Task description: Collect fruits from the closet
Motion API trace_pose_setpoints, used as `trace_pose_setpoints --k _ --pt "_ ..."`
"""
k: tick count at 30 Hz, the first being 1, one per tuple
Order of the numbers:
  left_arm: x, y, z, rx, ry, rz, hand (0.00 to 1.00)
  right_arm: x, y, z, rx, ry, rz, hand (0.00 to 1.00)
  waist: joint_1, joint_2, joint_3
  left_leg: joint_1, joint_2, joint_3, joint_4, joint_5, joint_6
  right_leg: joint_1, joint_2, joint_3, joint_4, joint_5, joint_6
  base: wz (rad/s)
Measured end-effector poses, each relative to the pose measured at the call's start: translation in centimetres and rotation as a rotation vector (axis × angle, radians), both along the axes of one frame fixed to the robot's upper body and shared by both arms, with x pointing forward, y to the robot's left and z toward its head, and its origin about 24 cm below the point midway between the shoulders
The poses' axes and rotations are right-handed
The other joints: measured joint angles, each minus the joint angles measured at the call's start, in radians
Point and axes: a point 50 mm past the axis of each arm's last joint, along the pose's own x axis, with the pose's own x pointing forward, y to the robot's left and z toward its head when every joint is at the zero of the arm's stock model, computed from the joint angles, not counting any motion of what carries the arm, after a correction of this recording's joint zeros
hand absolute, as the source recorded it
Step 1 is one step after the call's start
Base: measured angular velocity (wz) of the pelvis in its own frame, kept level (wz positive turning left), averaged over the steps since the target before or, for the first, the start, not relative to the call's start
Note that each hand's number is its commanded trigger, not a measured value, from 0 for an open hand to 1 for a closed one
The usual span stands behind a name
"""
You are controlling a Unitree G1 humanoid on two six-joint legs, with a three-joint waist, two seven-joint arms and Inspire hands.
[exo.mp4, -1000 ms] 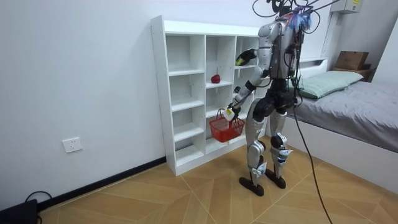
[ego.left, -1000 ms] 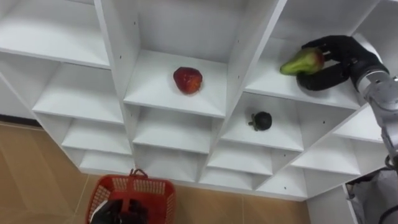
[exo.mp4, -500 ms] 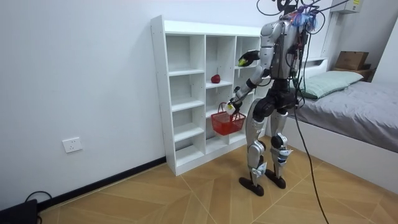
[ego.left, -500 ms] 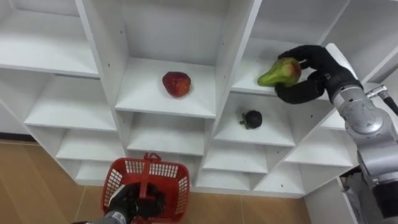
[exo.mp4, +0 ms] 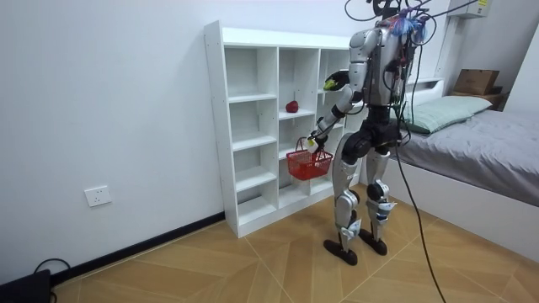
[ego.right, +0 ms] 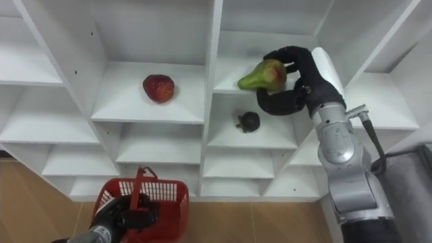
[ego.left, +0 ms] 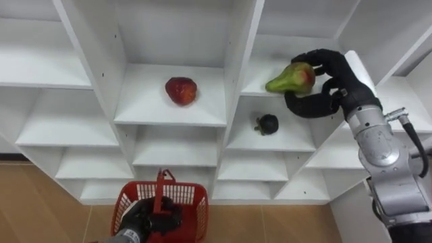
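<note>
The pear point(ego.left: 290, 78), green with a red blush, has drawn back from the shelf point(ego.left: 169, 111), clasped in the right robot hand point(ego.left: 339, 84), while the left robot hand point(ego.left: 144, 218) grips the handle of the red basket point(ego.left: 194, 202).

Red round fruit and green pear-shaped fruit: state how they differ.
The red round fruit is squat and rests untouched on a shelf of the white closet. The green pear-shaped fruit, blushed red, is tapered and gripped sideways by the right hand. Both are outside the red basket held by the left hand.
</note>
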Motion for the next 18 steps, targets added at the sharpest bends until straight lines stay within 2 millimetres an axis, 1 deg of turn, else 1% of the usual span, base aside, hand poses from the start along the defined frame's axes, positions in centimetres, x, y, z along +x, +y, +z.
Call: trace_pose_setpoints --k 2,7,14,18 --pt "0.3 -0.3 0.2 -0.007 -0.018 -0.003 1.0 -0.2 0.1 -0.2 0.008 0.003 0.002 1.0 -0.001 0.007 -0.0031 0.003 0.005 0.003 0.0 0.0 0.001 0.0 -0.001 0.005 0.002 0.0 0.0 -0.05" --pt "0.2 -0.4 0.2 -0.025 -0.018 0.009 1.0 -1.3 0.7 -0.8 0.042 0.007 0.014 1.0 -0.001 0.01 0.0 0.005 0.003 0.007 -0.001 0.0 0.001 -0.006 0.0 0.007 0.013 0.0 0.0 -0.04" --pt "0.1 -0.6 0.1 -0.02 -0.011 -0.006 1.0 -2.5 1.2 -1.1 0.048 -0.018 0.01 1.0 -0.002 0.008 -0.0015 -0.003 -0.001 0.017 -0.001 0.0 0.002 -0.015 0.0 0.011 -0.002 0.0 0.0 0.0" --pt "0.1 -0.5 0.1 -0.005 -0.011 0.008 1.0 -2.6 1.6 -1.0 0.055 -0.031 0.031 1.0 -0.005 0.01 -0.0014 -0.003 0.0 0.018 -0.008 0.0 0.001 -0.015 0.001 0.017 -0.001 0.001 0.0 -0.04"
